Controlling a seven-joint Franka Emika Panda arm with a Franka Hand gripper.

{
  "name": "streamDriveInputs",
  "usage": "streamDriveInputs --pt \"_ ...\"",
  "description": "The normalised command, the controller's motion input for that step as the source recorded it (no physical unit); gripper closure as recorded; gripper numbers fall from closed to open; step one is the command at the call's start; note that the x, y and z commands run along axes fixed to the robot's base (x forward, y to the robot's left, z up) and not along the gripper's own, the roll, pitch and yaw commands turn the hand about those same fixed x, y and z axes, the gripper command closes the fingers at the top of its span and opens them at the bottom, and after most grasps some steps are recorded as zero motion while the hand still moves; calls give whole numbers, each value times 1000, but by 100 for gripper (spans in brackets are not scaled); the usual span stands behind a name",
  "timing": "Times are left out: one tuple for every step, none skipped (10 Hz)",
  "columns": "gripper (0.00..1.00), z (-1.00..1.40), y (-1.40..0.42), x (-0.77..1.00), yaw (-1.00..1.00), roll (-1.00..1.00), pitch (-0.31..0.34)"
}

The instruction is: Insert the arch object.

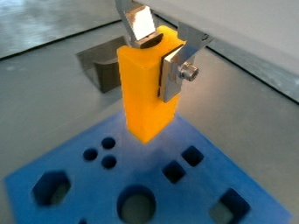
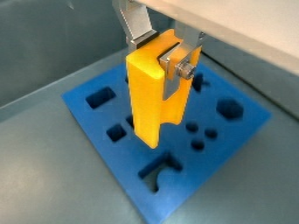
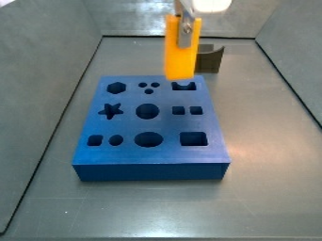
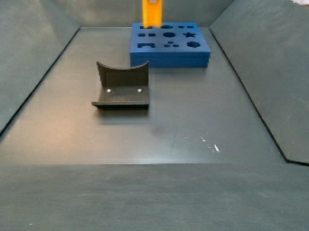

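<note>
- While the arm hung over the far part of the board, the hand (image 1: 156,54) was clamped on the upper end of the arch object (image 1: 149,87), a smooth bright orange-yellow elongated block with flat sides, carried upright with its long axis vertical.
- Both wrist views showed the flat silver fingers (image 2: 179,63) pressing opposite faces of the block, whose lower end hung clear above the thick blue rectangular board (image 3: 151,155), not yet in any cut-out.
- That board lay on the grey metal surface (image 4: 169,126) and carried many shaped holes: round ones, squares, a hexagon, a star and an arch-shaped slot (image 2: 158,171).
- A dark grey-brown block with a curved notch (image 4: 122,87) stood on the surface well apart from the board in a side view, and appeared just behind the held block in a wrist view.
- To do the insertion well, I judged the block's end face should first be matched to the arch-shaped slot and rotated until its flat sides ran parallel to the slot walls.
- Descent should be slow and straight, keeping the block vertical, since a slight tilt could catch an edge on the rim and jam or shift the board.
- Grip should be released only once the block had seated.
- No brand, label or legible writing could be seen on any item.
</note>
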Motion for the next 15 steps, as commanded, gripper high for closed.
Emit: streamDriveInputs --pt "100 -409 489 3 -443 0 -193" --pt "100 -391 409 -23 0 0 -237" --pt "100 -351 331 0 0 0 -170" --pt "100 -257 254 0 -97 0 -113" --pt "100 -31 0 -31 -3 60 0" --pt "100 -17 0 0 0 31 0" --pt "100 -197 -26 34 -69 0 0" --pt "100 -337 -31 77 -120 0 -10" --pt "100 -354 0 37 -149 0 -9" --pt "100 -297 0 0 -160 0 0" --pt "100 -266 0 83 -163 0 0" --pt "100 -234 0 169 -143 0 0" --pt "100 -260 0 309 -191 0 3" --pt "100 -271 0 300 -209 0 4" --pt "100 -283 0 266 -180 13 0"
